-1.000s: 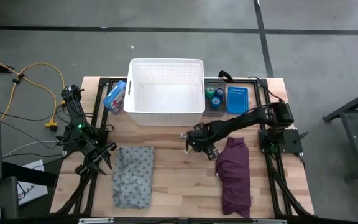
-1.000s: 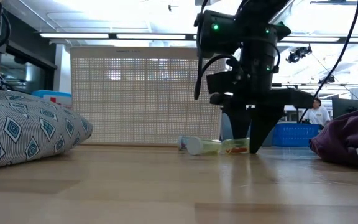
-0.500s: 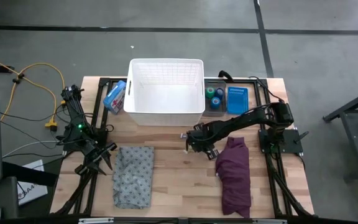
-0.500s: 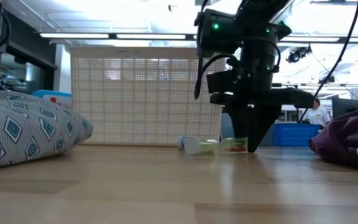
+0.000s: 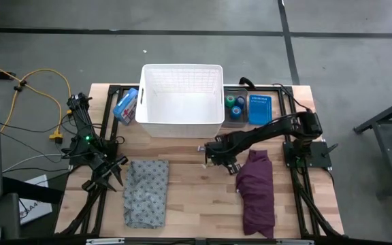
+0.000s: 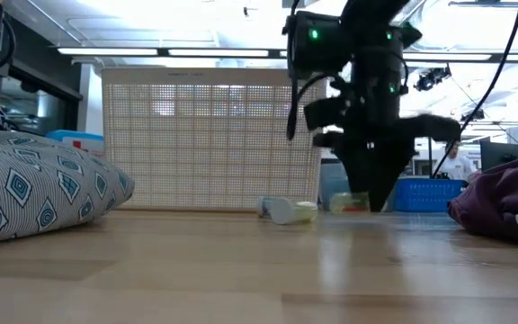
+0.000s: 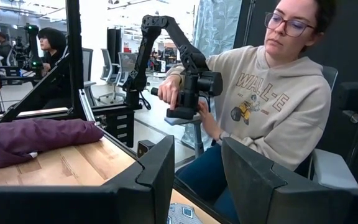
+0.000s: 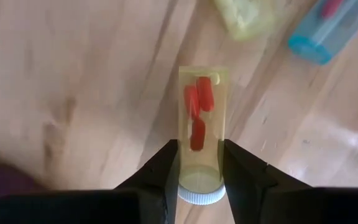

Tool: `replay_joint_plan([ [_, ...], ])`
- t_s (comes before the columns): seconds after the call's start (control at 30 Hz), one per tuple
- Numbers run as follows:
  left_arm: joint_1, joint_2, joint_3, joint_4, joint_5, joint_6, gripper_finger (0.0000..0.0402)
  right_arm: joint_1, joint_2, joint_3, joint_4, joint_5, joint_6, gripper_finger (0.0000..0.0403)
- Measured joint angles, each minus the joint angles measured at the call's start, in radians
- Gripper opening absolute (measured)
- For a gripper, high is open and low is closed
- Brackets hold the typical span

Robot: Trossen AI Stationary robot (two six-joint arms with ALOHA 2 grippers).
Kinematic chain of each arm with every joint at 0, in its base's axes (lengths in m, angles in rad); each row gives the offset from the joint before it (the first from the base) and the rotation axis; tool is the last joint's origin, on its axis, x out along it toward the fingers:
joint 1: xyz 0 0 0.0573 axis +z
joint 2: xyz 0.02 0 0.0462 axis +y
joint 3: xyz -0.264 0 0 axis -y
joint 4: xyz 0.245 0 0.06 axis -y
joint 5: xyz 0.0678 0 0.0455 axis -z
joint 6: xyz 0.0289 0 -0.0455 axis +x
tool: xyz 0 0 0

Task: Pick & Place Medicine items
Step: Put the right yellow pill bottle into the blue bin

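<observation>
- Right gripper [image 8: 199, 163] is clamped on a small clear yellowish vial [image 8: 200, 127] with red capsule-shaped bits inside and a white cap at one end. The dark fingers [image 8: 161, 171] pinch its round sides near the cap.
- In the low view the vial [image 6: 351, 202] looks just clear of the wooden tabletop [image 6: 241, 270], though it's hard to be sure from that angle.
- Another pale vial [image 6: 288, 211] lies on its side on the wood close by, in front of the white latticed basket [image 5: 182, 101]. The right wrist view also shows a blue-capped clear tube [image 8: 331, 28] lying near it.
- Green and blue tape rolls [image 5: 236, 105] sit in a small clear bin beside the basket, next to a blue perforated box [image 5: 259, 109].
- Crumpled purple cloth [image 5: 257, 190] lies just beside the right gripper; a grey diamond-patterned cloth [image 5: 146, 192] lies in a thick bundle on the left.
- Left gripper [image 7: 197, 163] waits at the tabletop's left edge, its blocky fingers parted on nothing.
- A person in a beige sweatshirt [image 7: 272, 99] sits beyond the table.
</observation>
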Motion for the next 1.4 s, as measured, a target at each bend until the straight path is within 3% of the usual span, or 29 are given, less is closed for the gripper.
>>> replay_joint_plan([
  [0.47,0.000,0.000,0.000,0.000,0.000,0.000,0.0127,-0.001,-0.207,0.072,-0.111,-0.049,0.090,0.0095],
  [0.97,0.000,0.000,0.000,0.000,0.000,0.000,0.0127,-0.004,-0.241,0.072,-0.192,-0.047,0.238,0.0097],
  [1.17,0.000,0.000,0.000,0.000,0.000,0.000,0.0127,-0.052,-0.263,0.072,-0.298,-0.059,0.302,0.0097],
  [1.4,0.000,0.000,0.000,0.000,0.000,0.000,0.0127,-0.147,-0.309,0.071,-0.385,-0.153,0.309,0.0097],
])
